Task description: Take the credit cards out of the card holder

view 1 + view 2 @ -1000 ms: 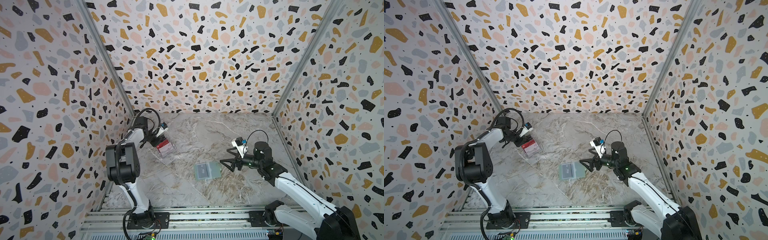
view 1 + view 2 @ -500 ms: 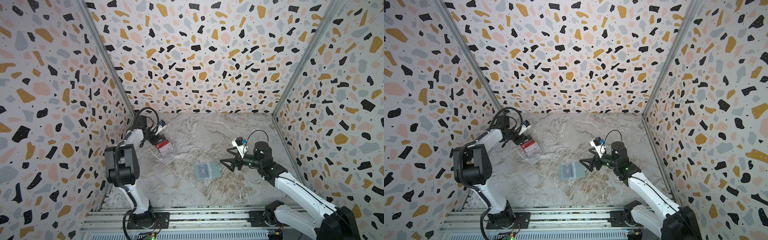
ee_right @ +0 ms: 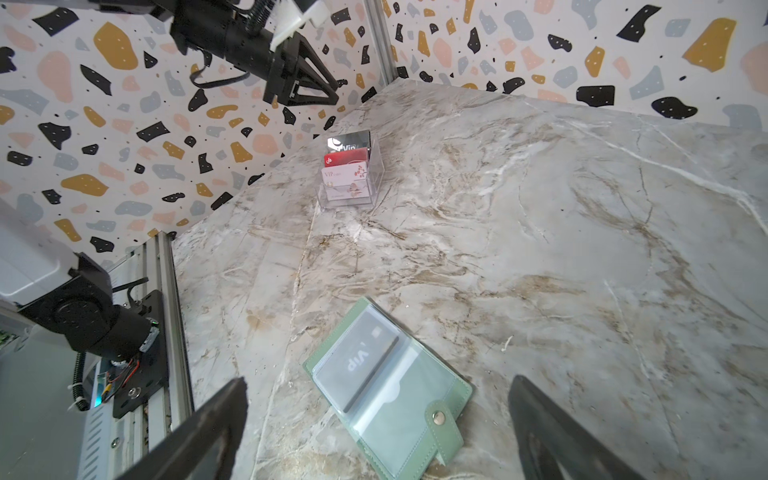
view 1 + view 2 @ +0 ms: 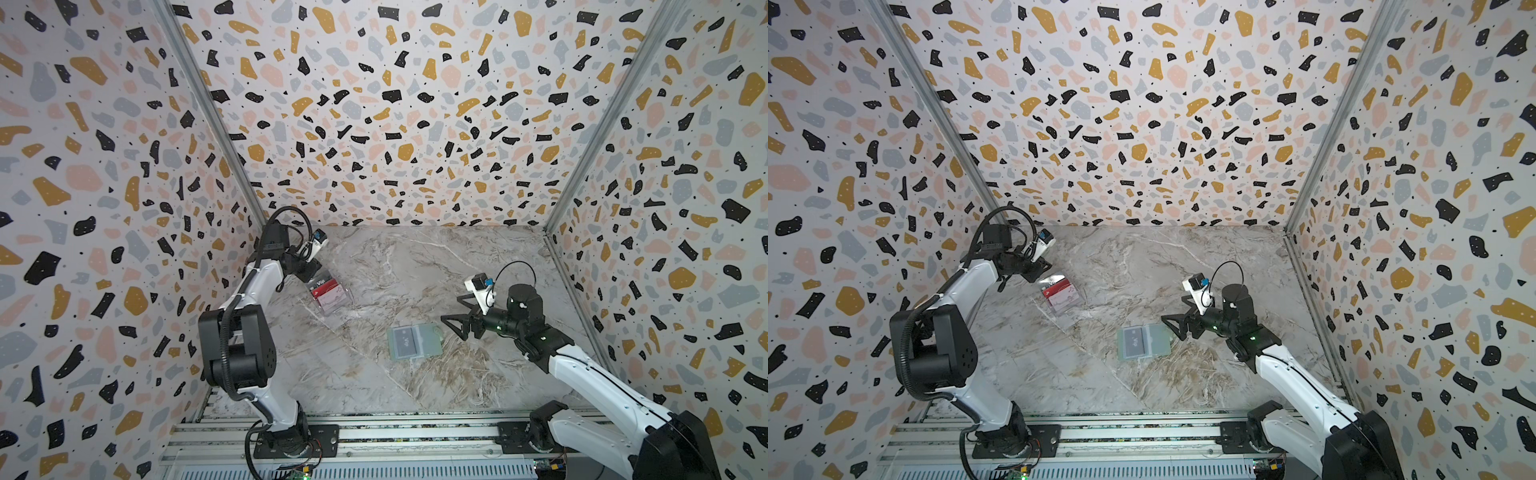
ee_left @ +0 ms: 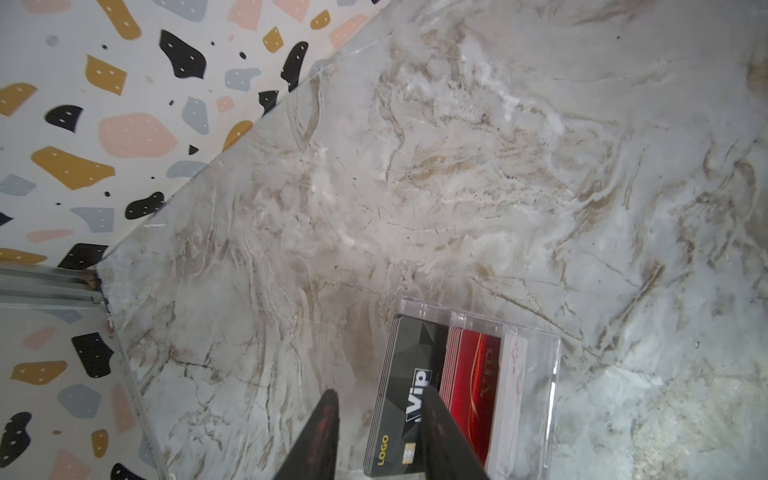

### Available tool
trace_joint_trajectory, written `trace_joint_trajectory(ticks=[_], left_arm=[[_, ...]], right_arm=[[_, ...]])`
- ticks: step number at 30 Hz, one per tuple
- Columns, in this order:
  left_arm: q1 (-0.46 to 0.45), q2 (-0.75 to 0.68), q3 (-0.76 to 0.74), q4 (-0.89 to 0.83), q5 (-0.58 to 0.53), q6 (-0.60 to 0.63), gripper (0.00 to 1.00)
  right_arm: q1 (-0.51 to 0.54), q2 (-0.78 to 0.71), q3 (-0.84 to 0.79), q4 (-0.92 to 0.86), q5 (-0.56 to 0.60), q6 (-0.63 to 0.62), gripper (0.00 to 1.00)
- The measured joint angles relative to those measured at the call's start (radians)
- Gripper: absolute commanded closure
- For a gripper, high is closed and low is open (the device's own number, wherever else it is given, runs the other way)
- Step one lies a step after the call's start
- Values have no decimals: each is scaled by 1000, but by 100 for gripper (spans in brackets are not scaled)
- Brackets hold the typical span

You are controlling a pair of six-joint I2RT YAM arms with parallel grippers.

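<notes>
Both top views look down from high at 6 o'clock, far. Left wrist close over clear box [image 5: 542,395]; right wrist, over card holder [image 3: 444,436], shares box.

Clear plastic box [image 4: 335,306] sits on the marble tabletop [image 4: 415,266], left side, near the terrazzo-print wall [image 4: 124,187]. Same print on all three walls. Aluminium rail [image 4: 415,441] runs along the tabletop's front edge.

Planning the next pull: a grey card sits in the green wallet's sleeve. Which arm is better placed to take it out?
The right. The right gripper hangs beside the wallet, jaws wide open, facing the grey card. The left gripper is far off, over the clear box.
</notes>
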Motion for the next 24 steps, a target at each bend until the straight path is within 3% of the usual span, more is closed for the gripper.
trace_joint_trajectory(ticks=[12, 19, 24], left_arm=[[-186, -148, -97, 94, -94, -309, 55], [-348, -249, -172, 132, -185, -459, 55], [-411, -349, -282, 168, -237, -585, 57]], right_arm=[[0, 32, 0, 0, 40, 17, 2], [0, 46, 0, 5, 42, 24, 2], [0, 47, 0, 16, 42, 26, 2]])
